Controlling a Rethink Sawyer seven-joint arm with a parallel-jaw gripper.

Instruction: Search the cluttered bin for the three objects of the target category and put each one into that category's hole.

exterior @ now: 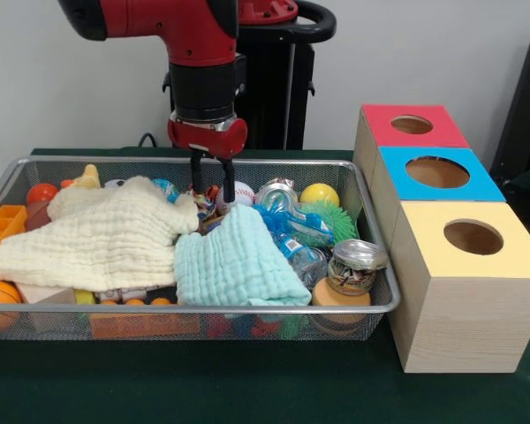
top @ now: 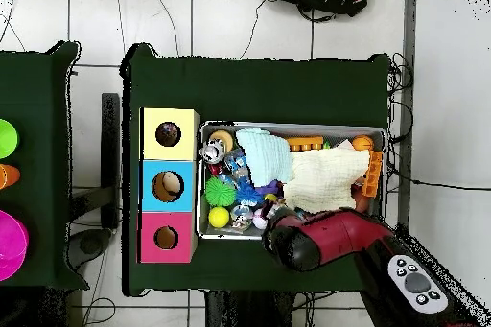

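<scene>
1. As the arm comes down from above in the front view, the gripper [exterior: 212, 179] hangs at about 12 o'clock of the wire bin [exterior: 194, 160], close to its far rim.
2. Its two dark fingers [exterior: 196, 172] stand spread, with a clear gap between them. Their tips reach down among the clutter, and nothing can be seen pinched between them.
3. Just under the tips, a scrap of red, white and blue strands [exterior: 207, 201] peeks out. It may be one rope bundle, but most of it is hidden.
4. A cream cloth [exterior: 97, 234] covers the bin from 9 to 11 o'clock, and a mint cloth [exterior: 234, 265] lies at 6 o'clock, touching it.
5. At 2 o'clock sit a yellow ball [exterior: 319, 194] and a spiky green ball [exterior: 336, 221]. A lidded jar [exterior: 356, 265] stands at 4 o'clock.
6. The blue-topped box's hole [exterior: 437, 171] lies at 3 o'clock, outside the bin, between the red-topped box [exterior: 412, 124] and the yellow-topped box [exterior: 473, 237].
7. From overhead, the arm covers the gripper.
</scene>
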